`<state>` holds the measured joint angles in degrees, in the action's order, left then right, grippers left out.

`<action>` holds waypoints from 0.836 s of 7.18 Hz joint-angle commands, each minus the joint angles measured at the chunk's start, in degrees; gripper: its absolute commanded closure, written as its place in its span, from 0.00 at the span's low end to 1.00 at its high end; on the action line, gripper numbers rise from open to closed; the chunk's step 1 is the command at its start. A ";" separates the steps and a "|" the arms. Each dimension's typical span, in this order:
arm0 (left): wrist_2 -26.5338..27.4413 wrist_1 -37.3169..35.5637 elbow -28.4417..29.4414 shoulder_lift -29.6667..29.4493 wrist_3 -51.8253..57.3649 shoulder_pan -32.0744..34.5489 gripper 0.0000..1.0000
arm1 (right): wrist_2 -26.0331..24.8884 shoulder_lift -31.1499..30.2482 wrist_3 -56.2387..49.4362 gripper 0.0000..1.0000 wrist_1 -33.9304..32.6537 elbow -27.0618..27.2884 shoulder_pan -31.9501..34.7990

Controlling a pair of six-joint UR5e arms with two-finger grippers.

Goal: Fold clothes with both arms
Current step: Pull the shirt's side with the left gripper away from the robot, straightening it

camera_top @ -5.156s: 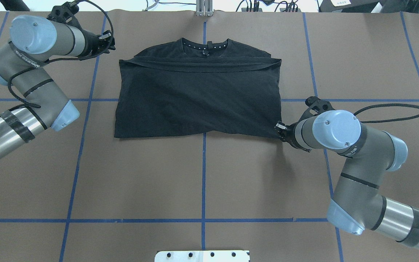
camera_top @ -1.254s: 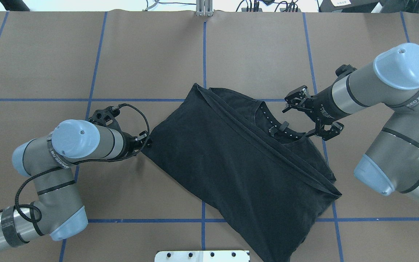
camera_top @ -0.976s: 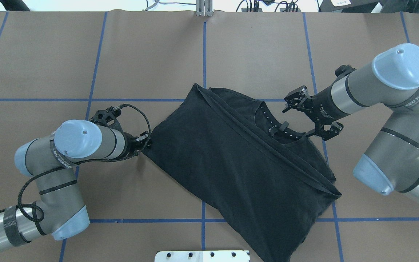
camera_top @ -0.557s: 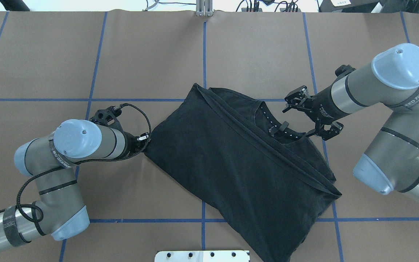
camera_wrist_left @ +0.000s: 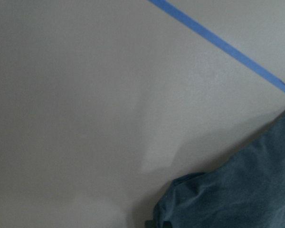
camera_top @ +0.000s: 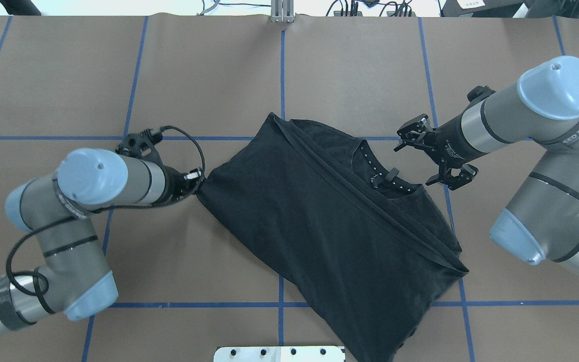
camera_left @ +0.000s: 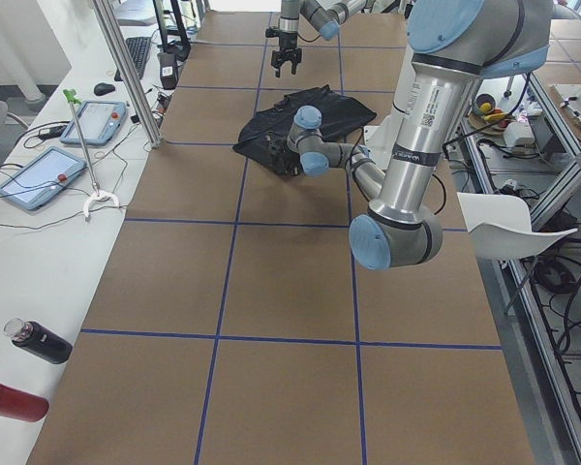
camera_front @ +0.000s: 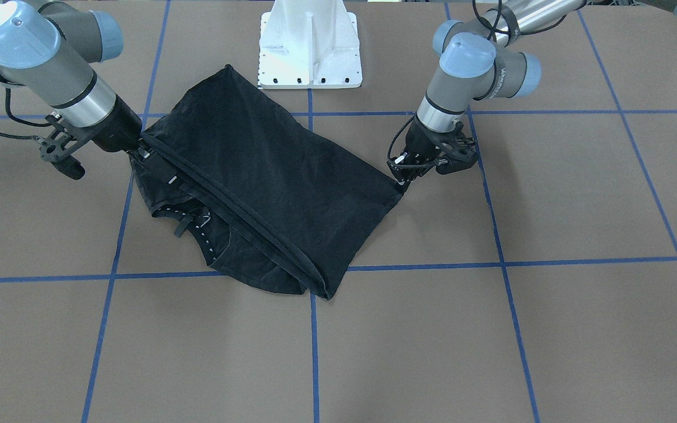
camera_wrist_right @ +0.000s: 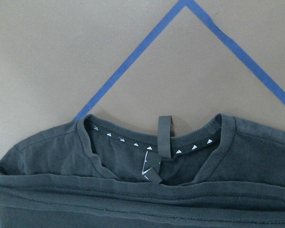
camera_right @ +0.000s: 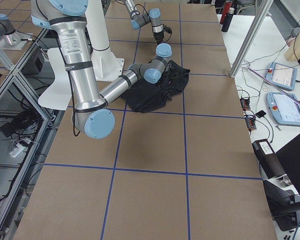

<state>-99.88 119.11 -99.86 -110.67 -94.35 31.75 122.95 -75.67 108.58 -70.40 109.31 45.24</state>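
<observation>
1. Overhead: the folded black T-shirt [camera_top: 329, 226] lies skewed on the table [camera_top: 370, 75]; the left gripper [camera_top: 200, 182] is clenched on its corner.
2. The right gripper [camera_top: 420, 160] hovers, released, beside the collar [camera_top: 395, 185]; the right wrist view shows the white logo [camera_wrist_right: 145, 171].

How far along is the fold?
Done: one fold; the T-shirt is doubled up, its hem lying just below the collar. In hand: left gripper looks clamped on a folded corner; right gripper is open beside the collar, off the cloth. Left: the side folds, it seems.
</observation>
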 commanded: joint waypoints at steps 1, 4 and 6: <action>-0.40 0.33 6.11 -4.69 10.46 9.33 1.00 | -0.61 0.00 -0.03 0.00 0.00 -0.23 0.20; -0.57 14.14 29.80 -17.42 14.72 15.70 1.00 | -1.13 0.09 -0.03 0.00 0.00 -0.23 0.29; -0.49 22.01 44.34 -25.87 15.94 17.81 1.00 | -1.22 0.43 -0.03 0.00 0.00 -0.23 0.29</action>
<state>-100.44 136.31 -64.19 -131.67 -79.35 48.28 121.82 -75.46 108.55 -70.40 109.10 45.50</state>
